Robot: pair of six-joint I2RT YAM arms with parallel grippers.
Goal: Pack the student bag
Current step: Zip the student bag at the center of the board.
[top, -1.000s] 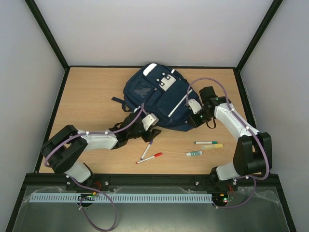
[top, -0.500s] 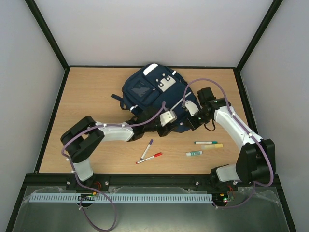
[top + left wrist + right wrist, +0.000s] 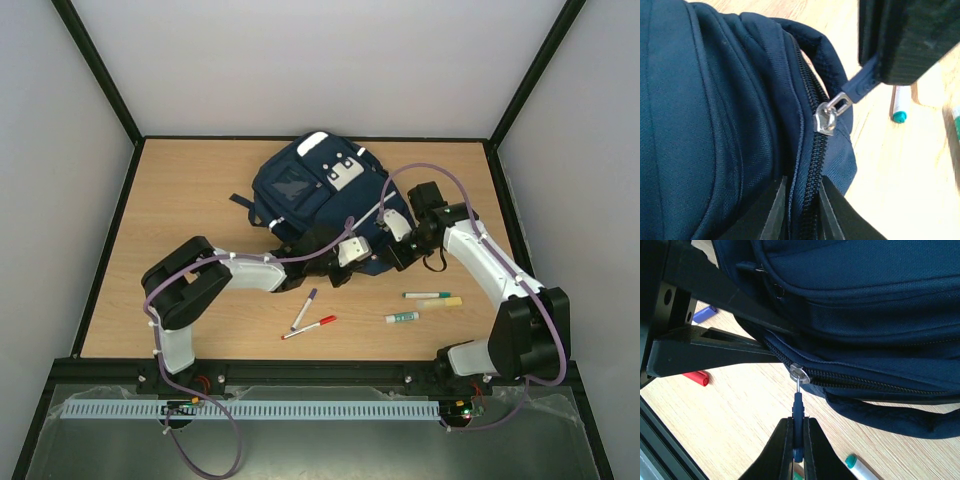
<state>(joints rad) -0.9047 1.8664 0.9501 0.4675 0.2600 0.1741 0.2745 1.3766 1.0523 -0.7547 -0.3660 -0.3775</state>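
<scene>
The student bag (image 3: 310, 195), navy with white patches, lies flat on the wooden table. My right gripper (image 3: 798, 432) is shut on the blue zip pull (image 3: 798, 407) at the bag's near right edge, just below the metal slider (image 3: 799, 373). My left gripper (image 3: 802, 202) sits right beside it, its fingers (image 3: 774, 212) pinching the bag's zipper seam (image 3: 812, 170) below the slider (image 3: 826, 117). In the top view both grippers, the left (image 3: 368, 262) and the right (image 3: 398, 255), meet at the bag's front edge.
Loose on the table near the front are a purple marker (image 3: 304, 308), a red marker (image 3: 310, 326), a green-capped marker (image 3: 427, 295), a yellow stick (image 3: 447, 302) and a green-and-white glue stick (image 3: 402, 317). Dark bag straps (image 3: 240, 203) trail to the left.
My left arm swung right along the bag's near edge and its jaws closed onto the zipper seam. The bag shifted slightly. The right gripper kept its hold on the pull.
</scene>
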